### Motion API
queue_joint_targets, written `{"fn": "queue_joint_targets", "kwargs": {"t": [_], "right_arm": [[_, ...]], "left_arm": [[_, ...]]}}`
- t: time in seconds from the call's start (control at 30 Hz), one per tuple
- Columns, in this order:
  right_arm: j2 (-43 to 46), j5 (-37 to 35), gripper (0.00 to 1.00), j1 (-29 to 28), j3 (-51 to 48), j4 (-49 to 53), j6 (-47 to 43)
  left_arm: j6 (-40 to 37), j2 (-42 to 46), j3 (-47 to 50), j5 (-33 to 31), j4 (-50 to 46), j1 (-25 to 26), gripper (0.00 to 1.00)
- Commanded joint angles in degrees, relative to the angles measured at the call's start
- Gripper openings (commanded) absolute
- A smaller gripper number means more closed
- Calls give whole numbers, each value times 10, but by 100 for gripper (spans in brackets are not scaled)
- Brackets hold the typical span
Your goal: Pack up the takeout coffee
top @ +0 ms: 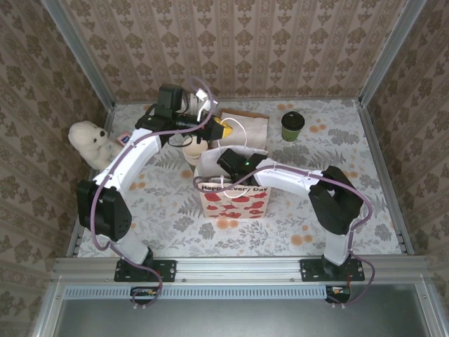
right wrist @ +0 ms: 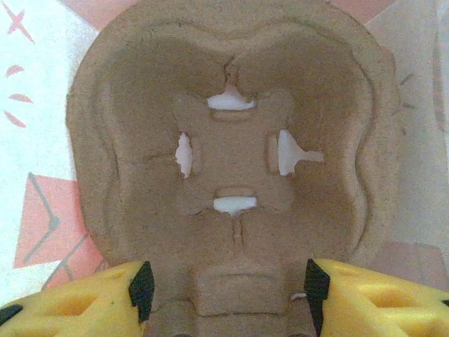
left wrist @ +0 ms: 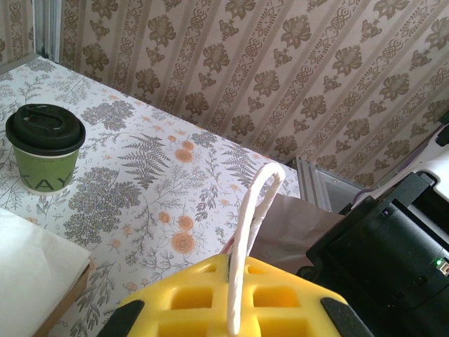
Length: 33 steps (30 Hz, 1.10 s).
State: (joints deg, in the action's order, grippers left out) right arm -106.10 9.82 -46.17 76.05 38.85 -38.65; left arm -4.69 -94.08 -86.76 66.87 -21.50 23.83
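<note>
A: Packing status?

B: Not packed. The takeout coffee [top: 292, 126] is upright with its lid on, at the far right of the counter [top: 365, 203], well apart from the gift bag [top: 235, 200].

A: Bag prep?

B: The bag is held up by its white handle [left wrist: 245, 239], which is pinched in the closed left pincer [left wrist: 235, 309]. A pulp cup carrier [right wrist: 231, 161] appears to be seated in the bag bottom. The right pincer [right wrist: 228, 288] is down inside the bag with its jaws apart. The carrier's near tab lies between them with a gap on each side, so nothing is judged gripped.

A: Remaining?

B: The right arm is to be lifted clear. The cup is then to be picked and lowered into a carrier pocket.

A: Obstructions?

B: The bag mouth is taken up by the right arm. The free handle loop could be snagged on entry. A brown box [top: 245, 126] is parked just behind the bag, on the cup's side. A plush toy [top: 90, 144] is at far left, out of the way.
</note>
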Motion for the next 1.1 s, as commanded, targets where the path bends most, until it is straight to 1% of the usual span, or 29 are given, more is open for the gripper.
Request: {"fn": "queue_joint_targets", "kwargs": {"t": [0.0, 0.07, 0.2, 0.33, 0.5, 0.63, 0.73, 0.93, 1.0, 1.07], "right_arm": [[-4, -24, 64, -2, -17, -4, -12], [-20, -41, 65, -2, -10, 8, -10], [-27, -28, 67, -3, 7, 17, 9], [2, -21, 70, -3, 9, -5, 21], [40, -15, 75, -5, 21, -5, 38], [81, -1, 83, -6, 15, -13, 45], [108, -11, 86, -6, 11, -18, 48], [162, -40, 87, -6, -3, -47, 54], [171, -59, 88, -7, 5, -53, 68], [176, -55, 91, -7, 25, -38, 85]], "left_arm": [[3, 5, -19, 12, -14, -4, 0], [3, 4, -20, 11, -14, -4, 0], [6, 3, -18, 14, -12, -4, 0], [7, 3, -18, 15, -11, -4, 0], [8, 2, -18, 15, -9, -4, 0], [13, 1, -17, 17, -5, -4, 0], [12, 0, -15, 19, -3, -3, 0], [11, -1, -15, 18, -3, -3, 0], [9, -1, -15, 17, -5, -3, 0], [10, -1, -15, 15, -5, -3, 0]]}}
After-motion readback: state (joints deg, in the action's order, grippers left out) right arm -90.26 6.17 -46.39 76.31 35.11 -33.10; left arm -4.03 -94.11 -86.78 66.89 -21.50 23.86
